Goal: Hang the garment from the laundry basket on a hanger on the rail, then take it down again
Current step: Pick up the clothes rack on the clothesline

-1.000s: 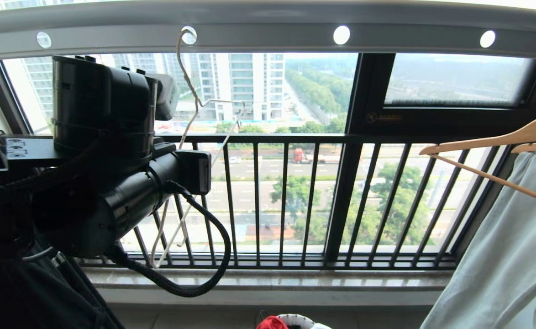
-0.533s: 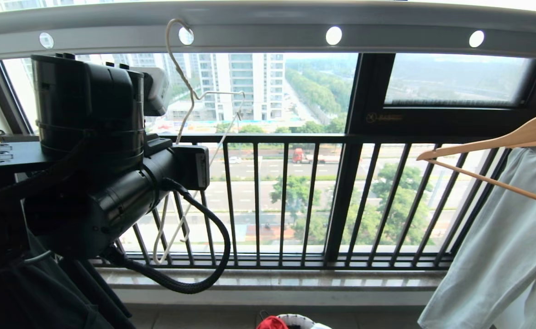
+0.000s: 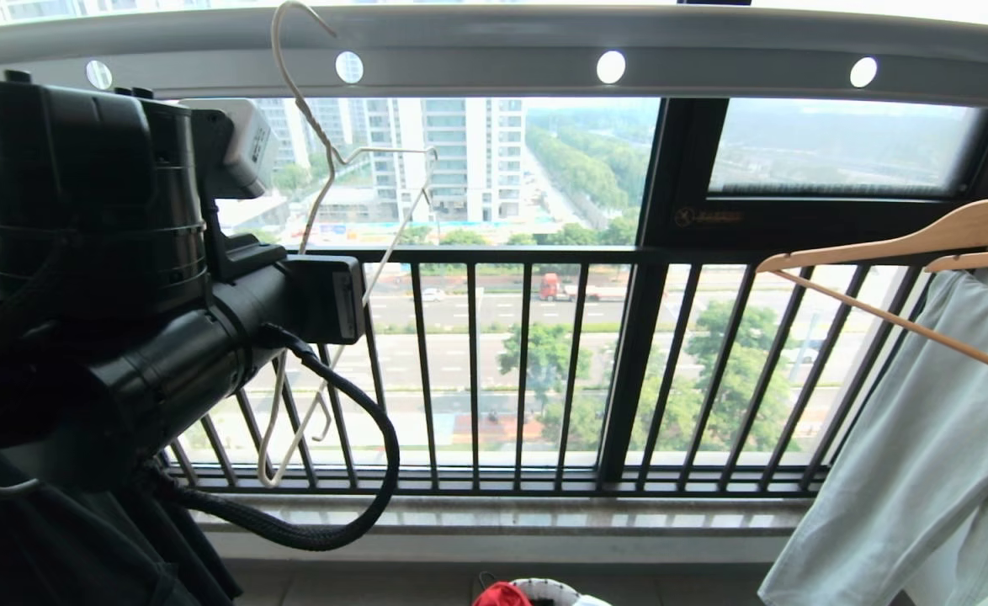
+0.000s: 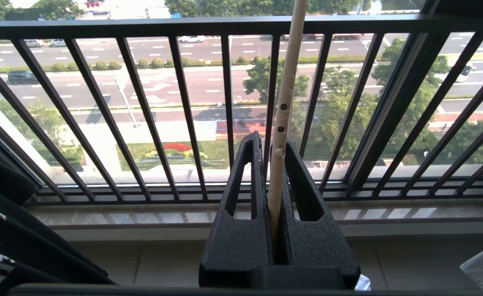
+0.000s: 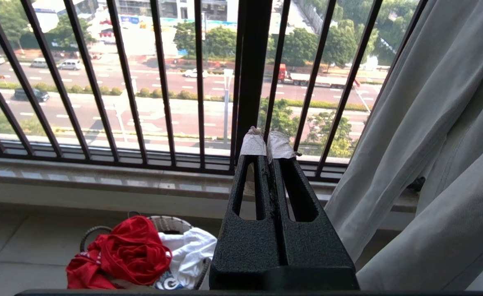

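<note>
My left gripper [image 4: 271, 142] is shut on a sloping shoulder of the thin cream hanger [image 4: 280, 123]. In the head view that arm fills the left side and hides the fingers. The bare hanger [image 3: 389, 151] hangs tilted in front of the window. Its hook [image 3: 292, 13] is out of the hole and stands above the grey rail [image 3: 494, 46], left of the nearest hole [image 3: 348, 66]. The red garment [image 5: 130, 250] lies crumpled in the laundry basket [image 5: 171, 224] on the floor below the sill. My right gripper [image 5: 266, 142] is shut and empty, held low near the basket.
Wooden hangers [image 3: 881, 248] carry a pale grey-green garment [image 3: 923, 438] at the right. A black printed T-shirt [image 4: 3, 246] hangs close on the left. The dark barred window railing [image 3: 544, 370] stands just behind the hanger. A white cloth [image 5: 184, 250] also lies in the basket.
The left arm has lifted the hanger up and to the left, and its hook has come out of the rail's hole. The rail and the wooden hangers have also shifted slightly.
</note>
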Robot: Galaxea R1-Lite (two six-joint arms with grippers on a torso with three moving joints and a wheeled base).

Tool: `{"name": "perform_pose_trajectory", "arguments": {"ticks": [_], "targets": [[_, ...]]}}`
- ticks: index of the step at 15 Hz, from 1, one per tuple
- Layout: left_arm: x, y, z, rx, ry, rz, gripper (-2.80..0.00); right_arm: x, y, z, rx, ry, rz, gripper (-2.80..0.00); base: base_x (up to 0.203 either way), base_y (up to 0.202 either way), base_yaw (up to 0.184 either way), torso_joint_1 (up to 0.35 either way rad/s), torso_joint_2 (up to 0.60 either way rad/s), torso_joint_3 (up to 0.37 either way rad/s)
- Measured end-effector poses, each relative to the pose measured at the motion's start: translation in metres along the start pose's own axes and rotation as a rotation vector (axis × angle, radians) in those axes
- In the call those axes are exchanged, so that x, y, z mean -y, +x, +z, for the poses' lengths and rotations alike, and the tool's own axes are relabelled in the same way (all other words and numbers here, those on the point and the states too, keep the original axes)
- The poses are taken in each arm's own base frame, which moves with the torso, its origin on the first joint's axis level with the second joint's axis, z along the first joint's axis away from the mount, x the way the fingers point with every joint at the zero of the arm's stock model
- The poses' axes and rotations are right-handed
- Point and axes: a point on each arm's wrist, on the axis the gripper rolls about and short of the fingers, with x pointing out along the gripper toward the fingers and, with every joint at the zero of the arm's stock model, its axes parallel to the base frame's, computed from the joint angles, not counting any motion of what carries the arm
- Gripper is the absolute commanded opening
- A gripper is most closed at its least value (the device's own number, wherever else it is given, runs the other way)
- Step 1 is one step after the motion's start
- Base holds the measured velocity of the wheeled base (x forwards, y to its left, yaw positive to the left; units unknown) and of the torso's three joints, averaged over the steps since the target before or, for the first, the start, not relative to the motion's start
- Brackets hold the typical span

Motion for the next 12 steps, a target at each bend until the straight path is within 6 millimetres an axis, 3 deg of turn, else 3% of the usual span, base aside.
{"name": "perform_pose_trajectory", "arguments": {"ticks": [5,10,12], "targets": [[-0.02,-0.028,0.019,0.059,-0.001,-0.009,-2.8,0.0,0.0,0.0,0.0,0.0,0.0,-2.8,0.0,0.0,0.0,0.0,0.0,0.0],[-0.057,-0.073,0.012,-0.075,0.109,-0.022,-2.8,0.0,0.0,0.0,0.0,0.0,0.0,-2.8,0.0,0.0,0.0,0.0,0.0,0.0],[-0.07,-0.092,0.008,-0.139,0.146,-0.102,-2.8,0.0,0.0,0.0,0.0,0.0,0.0,-2.8,0.0,0.0,0.0,0.0,0.0,0.0]]}}
